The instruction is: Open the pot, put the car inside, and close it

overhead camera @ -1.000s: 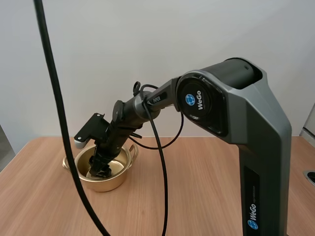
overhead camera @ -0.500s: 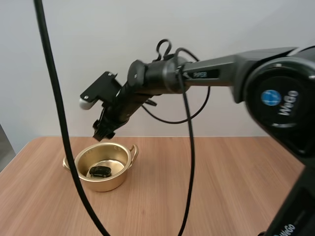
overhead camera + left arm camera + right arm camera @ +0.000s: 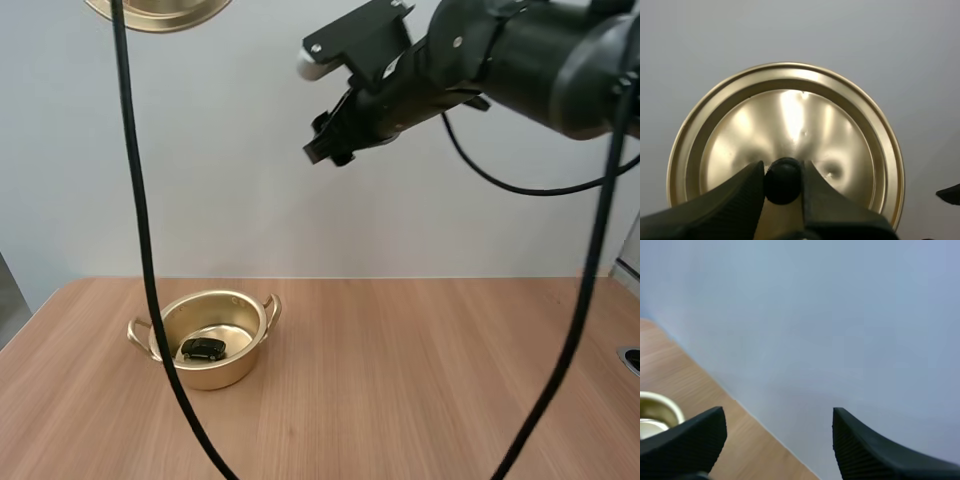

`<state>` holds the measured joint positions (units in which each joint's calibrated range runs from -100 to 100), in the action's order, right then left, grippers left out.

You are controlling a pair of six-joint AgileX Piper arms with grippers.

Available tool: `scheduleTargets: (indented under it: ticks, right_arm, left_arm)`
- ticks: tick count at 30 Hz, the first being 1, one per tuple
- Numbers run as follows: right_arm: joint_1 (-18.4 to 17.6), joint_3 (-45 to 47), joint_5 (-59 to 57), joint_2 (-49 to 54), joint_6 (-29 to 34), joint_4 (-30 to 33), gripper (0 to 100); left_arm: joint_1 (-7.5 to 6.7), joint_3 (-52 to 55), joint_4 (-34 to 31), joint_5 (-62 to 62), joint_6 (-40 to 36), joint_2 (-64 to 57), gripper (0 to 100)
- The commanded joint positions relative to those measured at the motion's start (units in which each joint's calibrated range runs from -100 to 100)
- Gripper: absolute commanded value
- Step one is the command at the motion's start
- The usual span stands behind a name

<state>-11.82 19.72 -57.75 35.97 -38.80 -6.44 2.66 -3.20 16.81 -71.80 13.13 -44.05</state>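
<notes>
A golden pot (image 3: 168,345) with two handles stands open on the wooden table at the left. A small black toy car (image 3: 203,349) lies on its bottom. The golden lid (image 3: 158,12) hangs high above the pot; in the left wrist view my left gripper (image 3: 783,180) is shut on the lid's black knob (image 3: 783,181), the lid (image 3: 790,125) seen from above. My right gripper (image 3: 325,140) is raised high in the air, right of the pot, and its fingers (image 3: 687,442) stand wide apart with nothing between them. The pot's rim (image 3: 655,407) shows beside one finger.
The wooden table (image 3: 420,380) stretches bare to the right of the pot. A plain light wall stands behind it.
My right gripper left the car in the pot, then rose up and to the right, away from the pot. The lid's edge has come into view overhead.
</notes>
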Motion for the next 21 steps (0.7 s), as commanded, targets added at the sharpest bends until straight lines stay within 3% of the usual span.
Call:
scheduleTargets:
  ticks: [1, 6, 13, 21]
  right_arm:
    - [2.7, 0.0, -1.2, 13.8, 2.3, 3.6, 100]
    - [4.5, 0.0, -3.9, 17.4, 4.5, 8.2, 100]
    - [5.5, 0.0, -3.9, 17.6, 8.6, 11.4, 100]
    - [5.5, 0.0, -3.7, 17.6, 8.7, 11.4, 100]
  left_arm:
    - [0.05, 2.0, -0.2, -7.5, 0.0, 1.6, 0]
    - [0.05, 13.7, -0.9, -17.8, -0.8, 5.7, 0]
    - [0.05, 33.3, -3.2, -5.4, -0.2, 11.2, 0]
    - [0.05, 43.4, -6.3, -0.2, -2.4, 16.5, 0]
